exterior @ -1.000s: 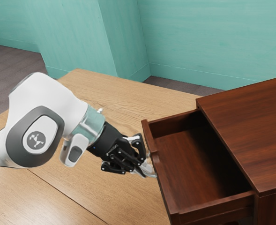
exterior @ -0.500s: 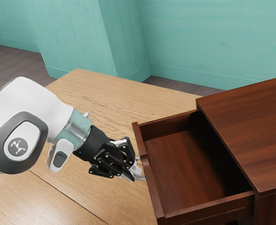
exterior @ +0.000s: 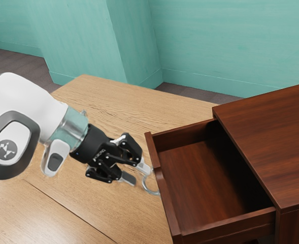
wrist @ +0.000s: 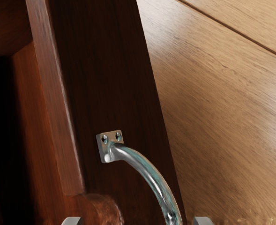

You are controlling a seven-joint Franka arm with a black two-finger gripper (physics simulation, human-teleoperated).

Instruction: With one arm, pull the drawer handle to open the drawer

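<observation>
- Now, nearest of all, the white arm (exterior: 22, 101) reaches in over the counter (exterior: 113, 107) from the exterior view's left. It is low above the wood and closer to the counter's near edge than to its far corner.
- At its end the gripper (exterior: 136, 173) has its jaws spread apart, with nothing clasped between them.
- Just beyond it sits the drawer handle (exterior: 150, 187), a curved silver bow. In the wrist view the handle (wrist: 145, 176) curves off its small mounting plate on the dark front panel (wrist: 105, 79) toward the hand. Whether the gripper brushes it I cannot tell.
- Next comes the drawer (exterior: 210, 178) itself, drawn well out of its cabinet (exterior: 271, 132). Its front stands over the counter and its bare dark floor lies open to view from above.
- Farthest, the cabinet stands at the counter's edge on the exterior view's right, with the teal wall (exterior: 215, 35) behind it.
- By my judgement the opening is done or all but done, since most of the drawer's length shows outside the cabinet.
- If anything is left, it is a little more travel, which would call for closing on the handle. Otherwise the hand need only be drawn clear without knocking the drawer back in.
</observation>
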